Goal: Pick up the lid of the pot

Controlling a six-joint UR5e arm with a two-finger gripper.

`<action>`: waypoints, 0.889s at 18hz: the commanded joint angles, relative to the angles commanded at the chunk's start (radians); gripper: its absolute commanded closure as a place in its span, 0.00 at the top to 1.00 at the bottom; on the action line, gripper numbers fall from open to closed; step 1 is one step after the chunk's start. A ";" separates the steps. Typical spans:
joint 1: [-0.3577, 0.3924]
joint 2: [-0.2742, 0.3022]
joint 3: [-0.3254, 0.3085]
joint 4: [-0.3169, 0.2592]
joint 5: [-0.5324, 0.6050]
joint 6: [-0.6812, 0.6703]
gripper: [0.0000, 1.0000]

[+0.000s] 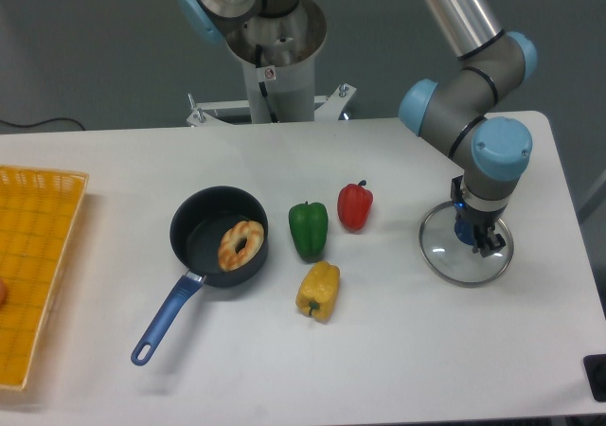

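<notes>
Glass pot lid [441, 253] lies flat on the table [398, 350] beneath the hand [481, 240]; whether it clenches the lid, I cannot tell.

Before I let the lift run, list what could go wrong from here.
1. The claw is down at the middle of the glass lid and partly hides the knob. Whether it has a grip cannot be told, so the lid may slip or tilt when raised.
2. The lid lies towards the right side of the table. If it drops or gets shoved, it could slide off that edge, and being glass it might break.
</notes>
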 joint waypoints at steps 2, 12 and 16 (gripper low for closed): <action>0.002 0.005 0.000 -0.005 0.000 0.000 0.60; 0.000 0.035 0.009 -0.031 0.002 -0.009 0.60; 0.000 0.051 0.031 -0.078 0.002 -0.011 0.60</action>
